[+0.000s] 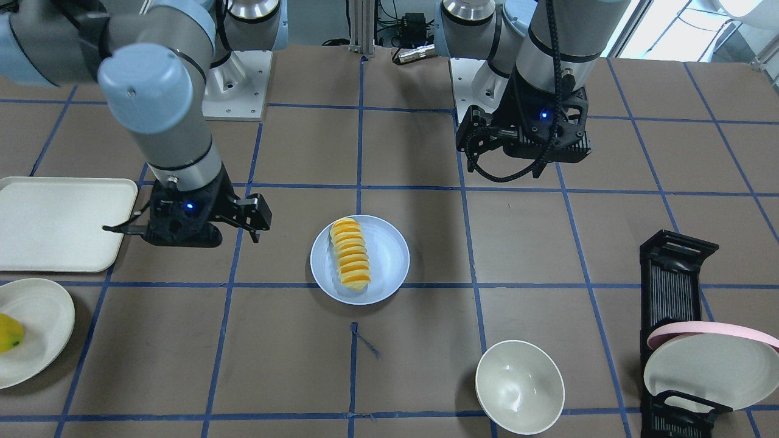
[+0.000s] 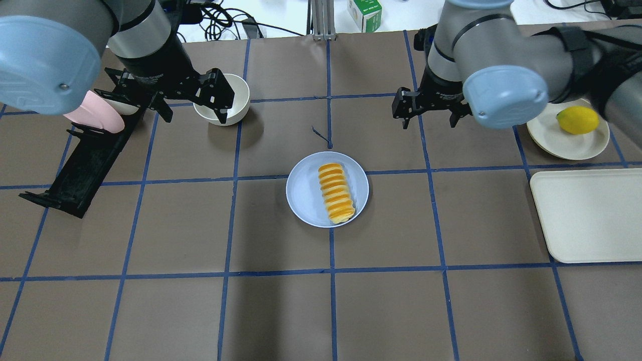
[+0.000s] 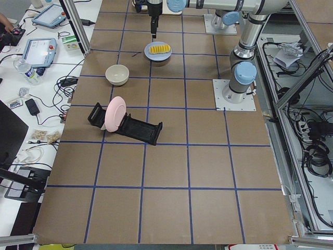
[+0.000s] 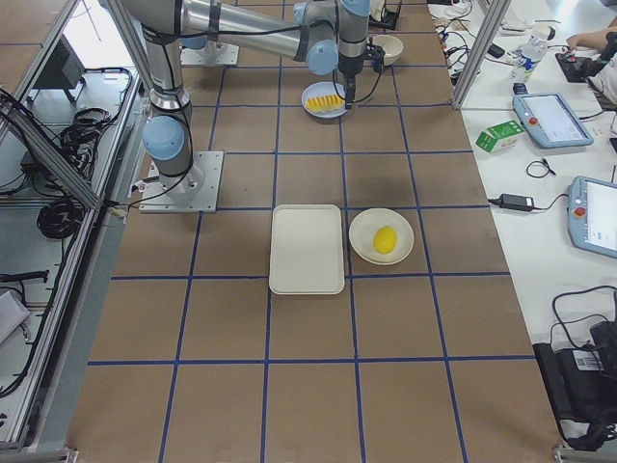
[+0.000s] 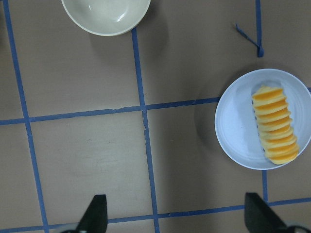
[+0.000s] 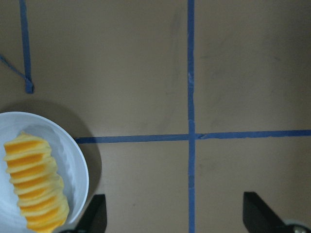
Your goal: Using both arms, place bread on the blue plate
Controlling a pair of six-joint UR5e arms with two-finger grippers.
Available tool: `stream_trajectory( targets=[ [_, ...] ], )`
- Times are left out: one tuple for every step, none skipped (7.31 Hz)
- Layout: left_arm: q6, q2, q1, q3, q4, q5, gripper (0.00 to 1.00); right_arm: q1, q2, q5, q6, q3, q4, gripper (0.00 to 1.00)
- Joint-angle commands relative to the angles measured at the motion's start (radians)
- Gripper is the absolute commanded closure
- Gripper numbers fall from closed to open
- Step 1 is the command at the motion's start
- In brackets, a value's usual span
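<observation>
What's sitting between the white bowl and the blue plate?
Nothing: in the left wrist view, only bare brown table crossed by blue tape lines separates the white bowl and the blue plate.

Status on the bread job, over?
Left claw open, empty. Right claw open, empty. Bread lies on blue plate, claws off it. White bowl stands apart, nothing blocking.

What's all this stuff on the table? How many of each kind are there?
Plates: 4 (blue plate, cream plate, pink plate, white plate)
Bowl: 1
Tray: 1
Rack: 1
Bread: 1
Lemon: 1
Total: 9
</observation>
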Motion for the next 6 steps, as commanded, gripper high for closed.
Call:
stream_trajectory(
  targets=[
    [0.004, -0.001, 0.000, -0.001, -0.004, -0.005, 0.00, -0.025, -0.164, -0.004, -0.011, 0.005, 0.182, 0.00],
    [0.005, -0.002, 0.000, -0.001, -0.004, -0.005, 0.00, -0.020, -0.227, 0.008, -0.012, 0.088, 0.207, 0.00],
    [0.005, -0.004, 0.000, -0.001, -0.004, -0.006, 0.00, -0.020, -0.238, -0.015, -0.015, 0.126, 0.106, 0.00],
    [0.005, -0.005, 0.000, -0.001, -0.002, -0.006, 0.00, -0.019, -0.229, -0.028, -0.015, 0.127, 0.018, 0.00],
    [0.007, -0.005, 0.001, -0.001, -0.004, -0.005, 0.00, -0.019, -0.226, -0.029, -0.015, 0.113, 0.017, 0.00],
    [0.007, -0.005, 0.001, -0.001, -0.004, -0.005, 0.00, -0.020, -0.218, -0.039, -0.015, 0.099, 0.046, 0.00]
  ],
)
